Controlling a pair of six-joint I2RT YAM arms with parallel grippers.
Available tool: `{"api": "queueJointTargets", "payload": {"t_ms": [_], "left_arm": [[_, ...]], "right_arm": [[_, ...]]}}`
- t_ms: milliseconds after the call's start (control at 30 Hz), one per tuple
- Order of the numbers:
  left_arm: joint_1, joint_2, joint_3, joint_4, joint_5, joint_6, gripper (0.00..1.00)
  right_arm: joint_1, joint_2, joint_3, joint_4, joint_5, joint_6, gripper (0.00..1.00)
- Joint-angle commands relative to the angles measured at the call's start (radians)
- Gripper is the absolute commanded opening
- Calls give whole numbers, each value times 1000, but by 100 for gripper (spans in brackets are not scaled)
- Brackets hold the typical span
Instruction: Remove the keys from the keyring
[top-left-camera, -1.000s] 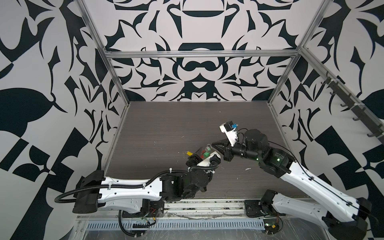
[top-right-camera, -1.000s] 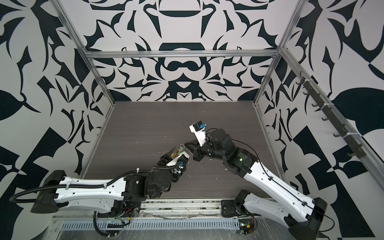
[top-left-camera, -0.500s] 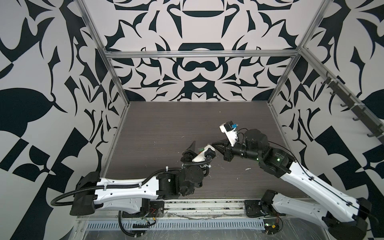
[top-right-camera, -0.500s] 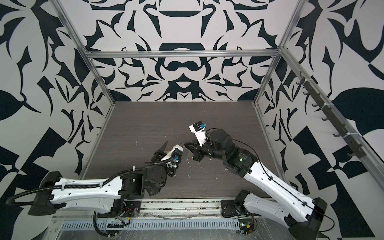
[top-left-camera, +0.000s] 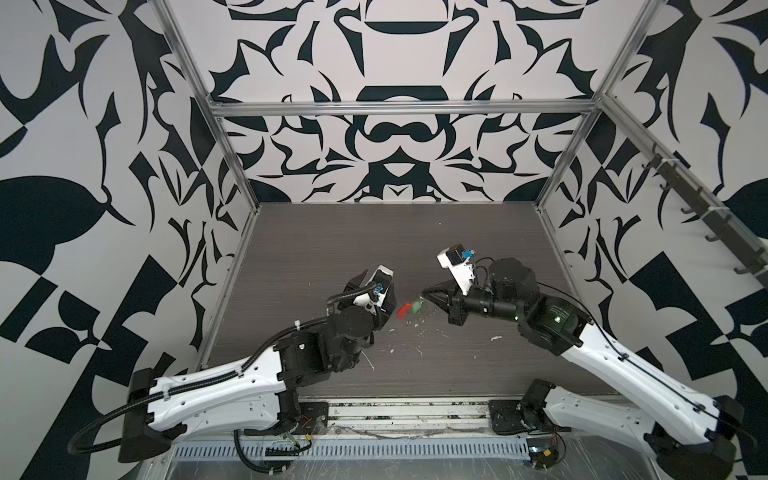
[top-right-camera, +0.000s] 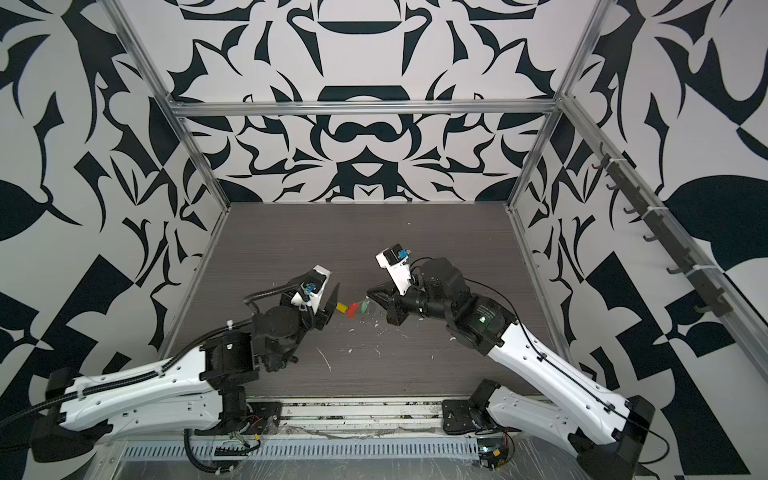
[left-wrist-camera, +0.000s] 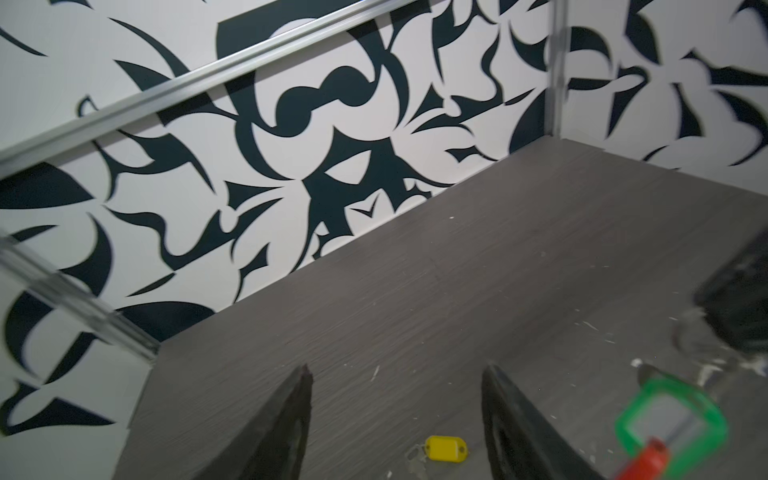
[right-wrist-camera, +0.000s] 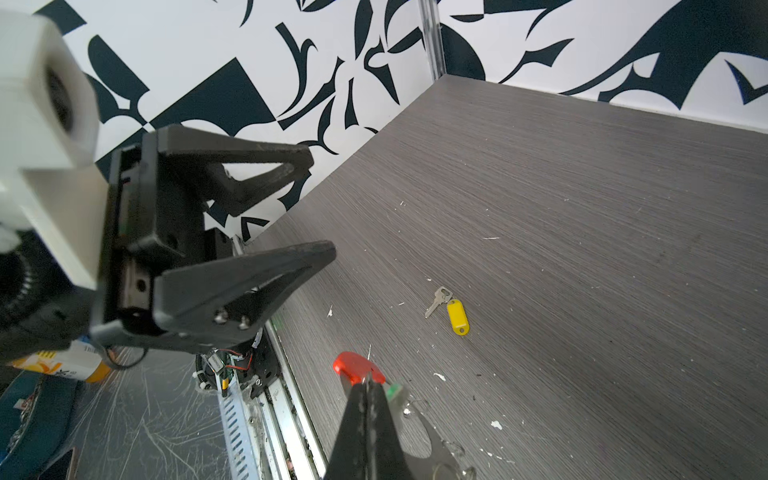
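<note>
My right gripper (right-wrist-camera: 365, 384) is shut on the keyring, a thin wire loop, right beside its red sleeve (right-wrist-camera: 358, 368). In both top views it is held high above the table (top-left-camera: 457, 249). A green-tagged key (left-wrist-camera: 669, 409) hangs from the ring next to the sleeve (top-right-camera: 353, 309). The yellow-tagged key (right-wrist-camera: 457, 318) lies flat on the table by itself, apart from the ring, and shows in a top view (top-right-camera: 341, 307). My left gripper (left-wrist-camera: 397, 372) is open and empty, raised above the yellow tag (left-wrist-camera: 446, 449), left of the ring.
White flecks (top-left-camera: 432, 330) litter the dark table near the front. Patterned walls with metal frame posts close in three sides. A slotted rail (top-right-camera: 291, 449) runs along the front edge. A row of hooks (top-left-camera: 706, 216) lines the right wall.
My left gripper has pulled back from the ring, to the left and upward. The yellow-tagged key now lies alone on the table. The right gripper has held still.
</note>
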Motion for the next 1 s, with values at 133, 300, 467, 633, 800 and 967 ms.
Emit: {"api": "queueJointTargets", "payload": {"t_ms": [133, 300, 467, 633, 800, 967], "left_arm": [[44, -144, 5, -101, 529, -125, 70], [43, -146, -4, -81, 661, -140, 70], [43, -132, -2, -74, 745, -144, 71], [43, -120, -6, -76, 774, -150, 72], [43, -128, -11, -77, 747, -160, 63], [44, -183, -23, -68, 705, -155, 45]], "right_arm": [[-14, -45, -10, 127, -258, -135, 0], [-17, -23, 9, 133, -378, -162, 0], [-18, -3, 24, 133, -397, -169, 0], [-18, 6, 40, 134, -402, -169, 0], [-20, 4, 52, 109, -413, -184, 0], [-29, 2, 63, 73, -446, -207, 0]]}}
